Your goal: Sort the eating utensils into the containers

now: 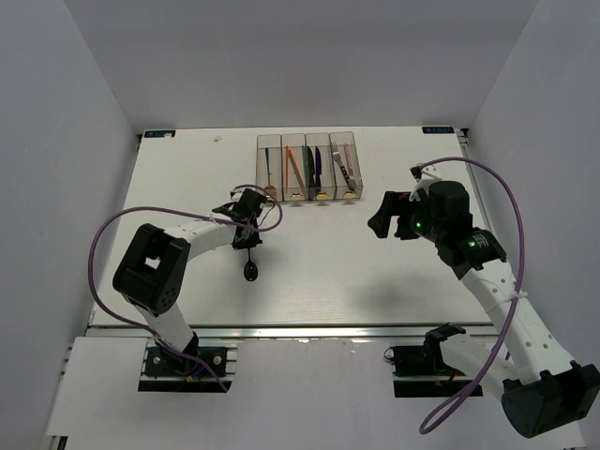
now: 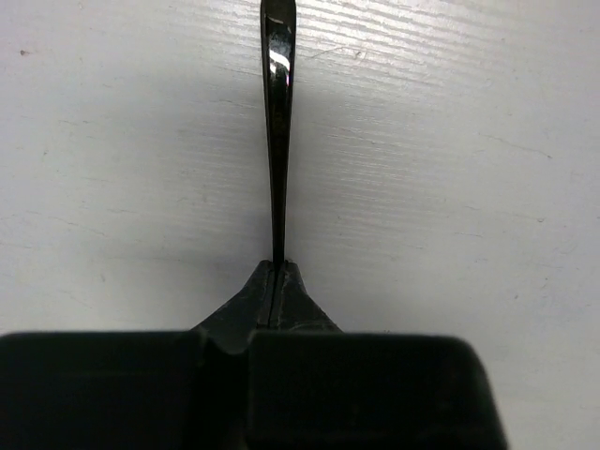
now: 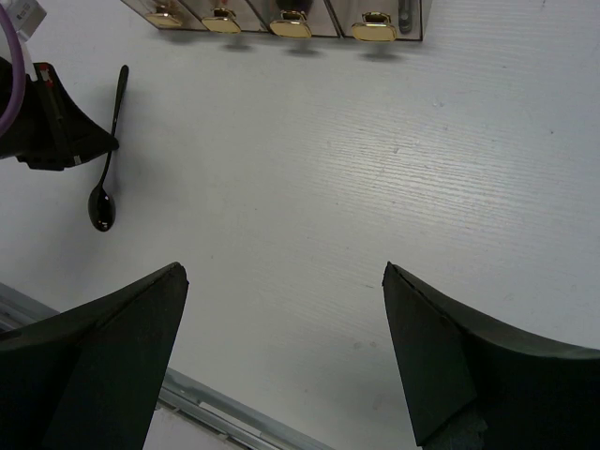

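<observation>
Centre-left of top view, below containers: pinches black spoon mid-handle with left gripper, jaws fully together. Hides bowl behind gripper in left wrist view; crops handle tip at top edge. Runs near-vertical, bowl toward frame bottom. Right: wide-open, empty right gripper.

White table, grey enclosure walls

black spoon: end cut off at top | containers: mostly cropped, perhaps four
</observation>
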Action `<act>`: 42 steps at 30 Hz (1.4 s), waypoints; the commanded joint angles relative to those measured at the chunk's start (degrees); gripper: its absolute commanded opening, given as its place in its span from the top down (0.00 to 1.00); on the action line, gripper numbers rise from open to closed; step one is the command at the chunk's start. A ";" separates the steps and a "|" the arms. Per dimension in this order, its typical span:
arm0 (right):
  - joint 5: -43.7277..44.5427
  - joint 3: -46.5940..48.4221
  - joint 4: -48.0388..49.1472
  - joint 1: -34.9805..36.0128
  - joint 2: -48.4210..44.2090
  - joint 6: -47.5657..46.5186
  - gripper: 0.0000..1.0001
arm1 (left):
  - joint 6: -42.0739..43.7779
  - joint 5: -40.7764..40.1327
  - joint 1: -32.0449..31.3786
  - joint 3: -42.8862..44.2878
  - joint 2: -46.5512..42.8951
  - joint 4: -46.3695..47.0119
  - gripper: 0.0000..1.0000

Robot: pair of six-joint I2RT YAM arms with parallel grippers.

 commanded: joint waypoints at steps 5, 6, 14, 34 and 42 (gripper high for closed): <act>-0.95 1.24 2.06 0.31 -0.78 0.34 0.11 | -3.36 -0.24 -0.68 -1.05 -5.67 -6.43 1.00; -0.95 1.24 2.06 0.31 -0.78 0.34 0.11 | -3.72 -0.43 -0.77 0.27 -7.62 -7.15 1.00; -0.60 1.24 2.32 0.31 -0.52 0.34 0.11 | -3.65 1.49 -0.86 14.05 -16.53 -0.84 1.00; 0.19 0.80 2.06 0.23 0.18 -1.24 0.11 | 17.99 -6.76 2.21 71.57 31.56 -8.83 1.00; 0.11 0.71 2.41 0.31 1.68 -1.07 0.11 | 19.13 -5.00 4.76 66.73 30.68 -4.35 1.00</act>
